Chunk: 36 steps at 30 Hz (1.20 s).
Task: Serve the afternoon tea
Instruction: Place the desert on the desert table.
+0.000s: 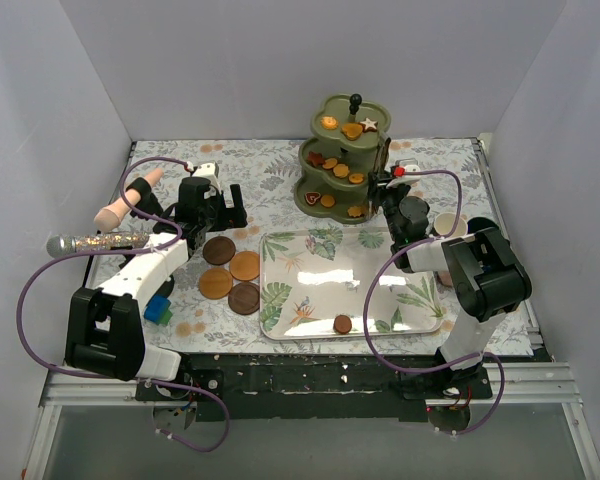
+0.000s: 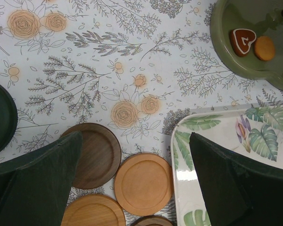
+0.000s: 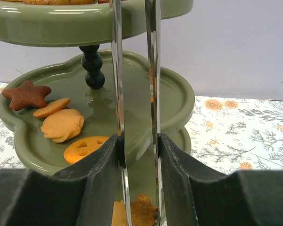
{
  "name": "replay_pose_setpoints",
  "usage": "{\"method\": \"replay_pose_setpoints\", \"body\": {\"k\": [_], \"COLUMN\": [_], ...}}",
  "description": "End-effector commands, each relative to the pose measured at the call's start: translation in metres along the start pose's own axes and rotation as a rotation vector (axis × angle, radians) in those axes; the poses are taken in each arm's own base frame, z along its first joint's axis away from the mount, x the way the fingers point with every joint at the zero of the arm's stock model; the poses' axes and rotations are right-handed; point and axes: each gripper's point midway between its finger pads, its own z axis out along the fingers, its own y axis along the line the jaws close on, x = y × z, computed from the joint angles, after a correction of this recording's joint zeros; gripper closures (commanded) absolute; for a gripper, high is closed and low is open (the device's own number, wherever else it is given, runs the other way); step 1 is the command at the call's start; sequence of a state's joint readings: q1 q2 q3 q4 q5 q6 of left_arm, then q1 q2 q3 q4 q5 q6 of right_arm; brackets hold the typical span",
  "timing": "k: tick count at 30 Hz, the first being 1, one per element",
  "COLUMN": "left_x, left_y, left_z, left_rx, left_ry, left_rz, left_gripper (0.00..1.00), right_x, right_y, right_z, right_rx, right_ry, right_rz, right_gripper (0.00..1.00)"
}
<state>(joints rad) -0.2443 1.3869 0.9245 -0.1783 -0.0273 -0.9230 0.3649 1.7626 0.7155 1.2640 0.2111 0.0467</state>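
From the top camera, the right gripper [image 1: 388, 188] is crowded against the olive-green stand [image 1: 345, 150], and its jaws are too small to read there. A white mug [image 1: 452, 224] is half hidden behind that arm. The blue and green shapes [image 1: 158, 308] under the left arm are too covered to name. The stand sits at the far side of the flowered cloth [image 1: 260, 165], three tiers under a black knob, each with orange and brown biscuits. One brown biscuit [image 1: 342, 323] lies on the leafy tray [image 1: 310, 250] near its front edge. Four brown coasters [image 1: 230, 275] cluster just left of the tray, and the left gripper [image 1: 215, 212] hovers just beyond them.

In the left wrist view that gripper's fingers [image 2: 37, 179] stand wide apart with nothing between them, above the coasters and the tray's corner. The nearest coaster is cut off by the frame. So is the stand's bottom tier, which holds a heart biscuit [image 2: 243, 40].

In the right wrist view the right gripper is clamped on the metal tongs [image 3: 118, 94]. Both ends of the tongs run out of the frame (what the tips touch, I cannot tell). On the middle tier behind them lies a brown star biscuit [image 3: 26, 94] beside orange rounds.
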Motion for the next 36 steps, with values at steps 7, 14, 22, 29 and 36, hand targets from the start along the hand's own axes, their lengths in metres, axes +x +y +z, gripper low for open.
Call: {"method": "replay_pose_setpoints", "body": {"k": [7, 14, 22, 29, 36], "left_x": [-0.007, -0.005, -0.001, 0.0, 0.002], "left_y": [0.001, 0.002, 0.003, 0.004, 0.004], "left_z": [0.001, 0.003, 0.006, 0.008, 0.009], "left_rx": [-0.008, -0.014, -0.018, -0.02, -0.023], "left_ry": [-0.011, -0.005, 0.006, 0.014, 0.018], "left_rz": [0.01, 0.012, 0.011, 0.013, 0.013], "left_gripper": [0.02, 0.02, 0.02, 0.02, 0.02], "right_x": [-0.066, -0.075, -0.082, -0.087, -0.092], "right_y": [-0.014, -0.025, -0.03, -0.032, -0.037], "right_z": [-0.003, -0.004, -0.003, 0.002, 0.001], "right_rx": [0.088, 0.147, 0.174, 0.188, 0.218], "right_ry": [-0.273, -0.331, -0.375, -0.405, -0.437], "right_rz": [0.109, 0.143, 0.164, 0.176, 0.19], "right_gripper": [0.6, 0.6, 0.61, 0.62, 0.62]}}
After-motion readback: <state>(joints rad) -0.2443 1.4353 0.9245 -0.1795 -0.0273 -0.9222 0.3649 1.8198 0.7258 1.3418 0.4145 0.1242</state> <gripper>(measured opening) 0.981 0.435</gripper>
